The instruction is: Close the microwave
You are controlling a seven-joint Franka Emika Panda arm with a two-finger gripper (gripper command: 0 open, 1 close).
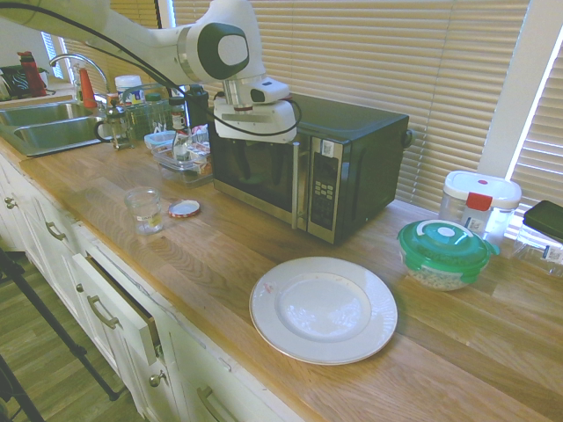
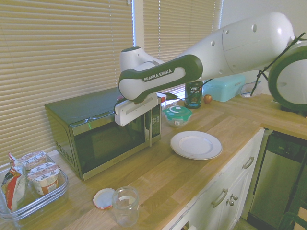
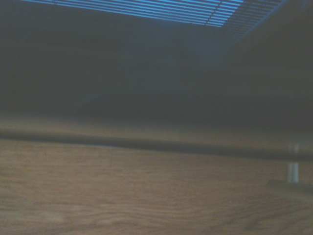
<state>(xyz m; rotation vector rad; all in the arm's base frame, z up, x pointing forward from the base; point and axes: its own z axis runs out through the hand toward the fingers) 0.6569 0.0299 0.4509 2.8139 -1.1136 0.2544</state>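
Claw (image 1: 251, 149) is sitting against the microwave (image 1: 352, 154) door front (finger state: can't tell), door looking nearly flush, so next is probably a final push inward.

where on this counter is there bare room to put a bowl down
Bare wood lies between the glass jar and the white plate, in front of the microwave. More lies right of the plate, below the green-lidded container. Crowded: the stretch between microwave and sink.
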